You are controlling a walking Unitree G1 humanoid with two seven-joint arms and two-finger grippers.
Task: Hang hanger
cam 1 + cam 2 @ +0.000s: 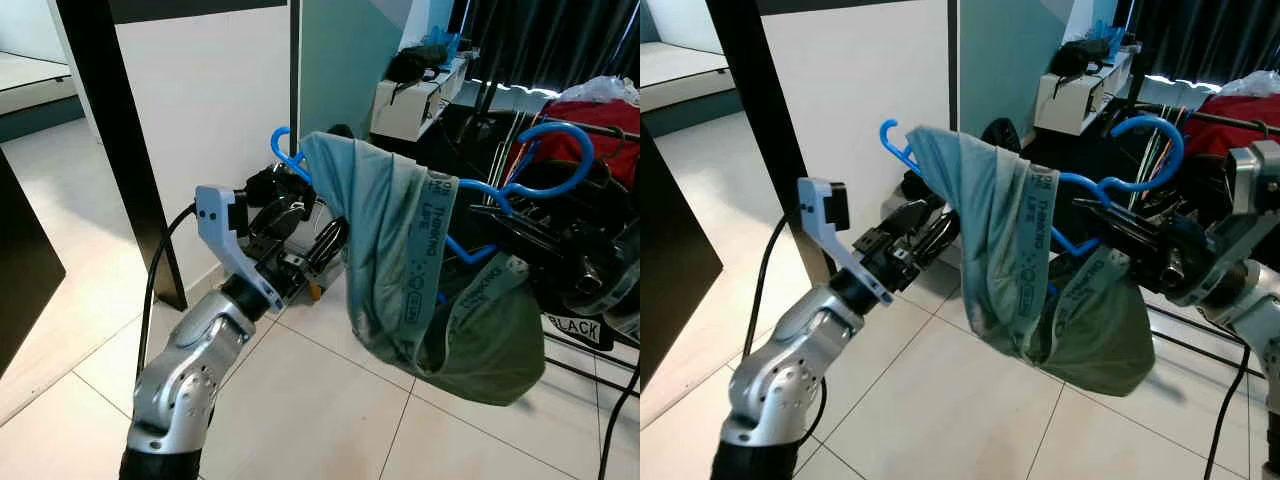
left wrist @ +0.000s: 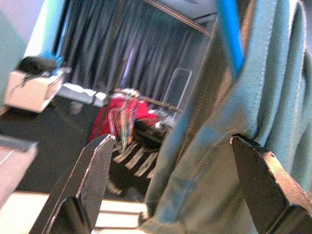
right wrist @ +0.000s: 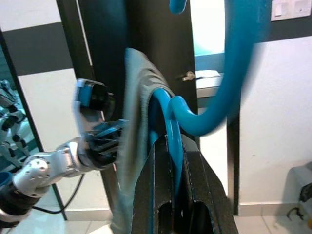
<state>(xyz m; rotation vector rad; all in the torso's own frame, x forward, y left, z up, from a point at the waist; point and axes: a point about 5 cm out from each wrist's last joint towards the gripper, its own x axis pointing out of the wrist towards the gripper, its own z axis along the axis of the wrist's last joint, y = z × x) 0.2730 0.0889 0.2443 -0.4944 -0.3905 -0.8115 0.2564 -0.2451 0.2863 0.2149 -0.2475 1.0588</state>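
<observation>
The blue hanger [image 1: 1095, 190] is held in the air between the two arms, above the tiled floor [image 1: 320, 400], with a grey-green garment [image 1: 400, 270] draped over it. The right end effector [image 1: 1095, 213] is clamped on the hanger just below its hook, as the right wrist view shows the black fingers [image 3: 195, 195] pressed on the blue wire. The left end effector [image 1: 320, 235] stands open at the far end of the hanger, its fingers [image 2: 92, 180] apart beside the cloth. The long axis of the hanger lies almost level, from the robot's left to its right, and the hook curves upward near a drying rack [image 1: 600, 130] with red clothes [image 1: 590, 120], though the rail itself is hard to see. The risk, I think, is that the garment slides off the low end if the hanger tilts, because only one end effector grips it. The hook could also miss the rail or catch on other clothes there.
</observation>
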